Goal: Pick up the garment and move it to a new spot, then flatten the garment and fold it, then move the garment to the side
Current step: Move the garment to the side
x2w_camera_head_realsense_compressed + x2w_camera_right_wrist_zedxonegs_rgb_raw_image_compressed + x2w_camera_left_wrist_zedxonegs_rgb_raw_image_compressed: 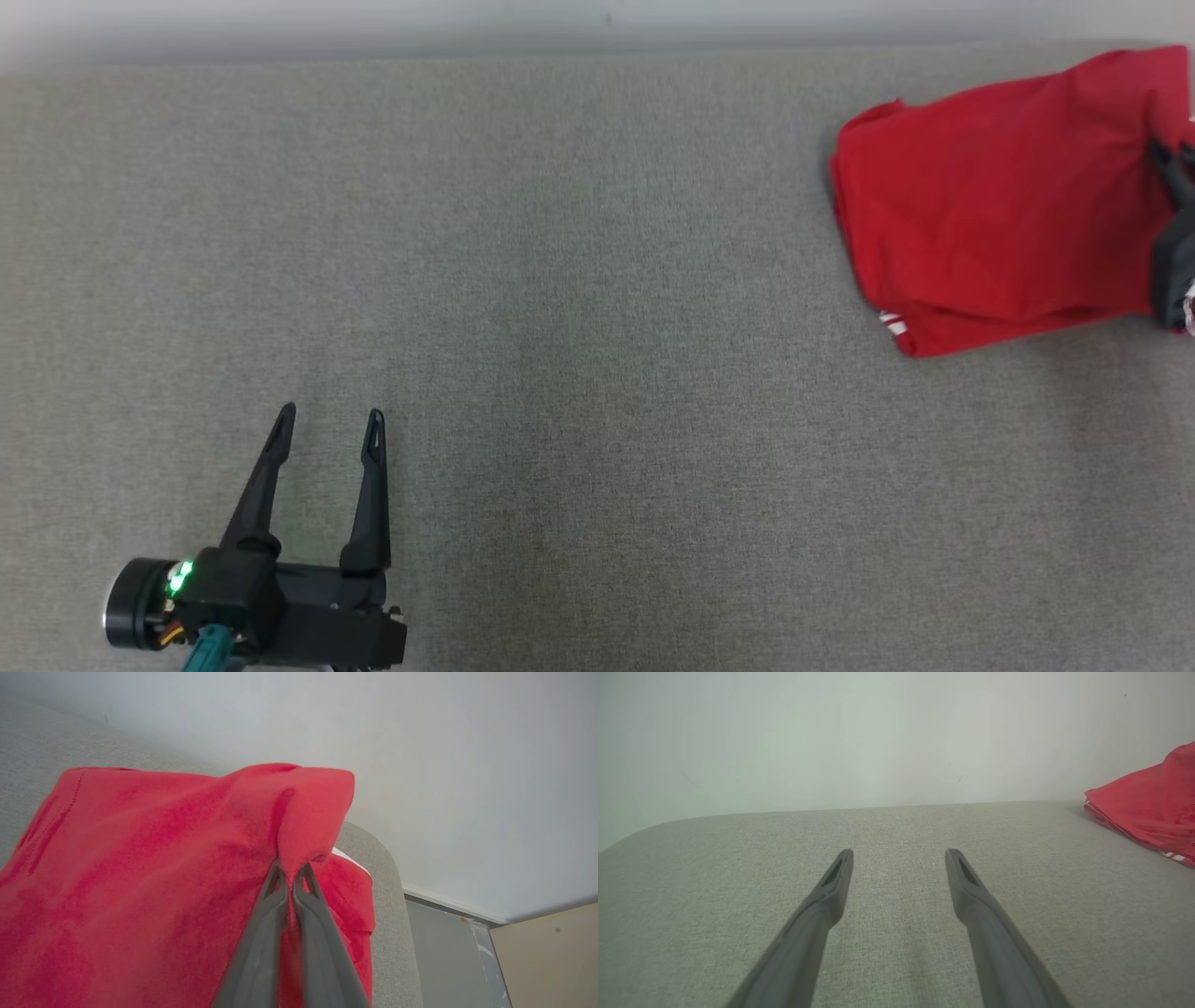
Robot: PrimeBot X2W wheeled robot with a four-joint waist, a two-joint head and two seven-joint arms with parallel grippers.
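- Apparently I was on the last step, shifting the folded red garment [999, 196] aside: my right gripper [290, 870] had its fingers clenched on a raised pinch of the cloth.
- My left gripper [331, 415] sat spread and empty over the grey fabric surface [579, 308], the garment well apart, off to its right.
- Next, I judged, came lowering that pinch, letting go, and backing the fingers out without dragging the layers.

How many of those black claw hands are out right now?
2. The left gripper is open over the grey surface, lower left in the head view; the right gripper, far right, is shut on the red garment.
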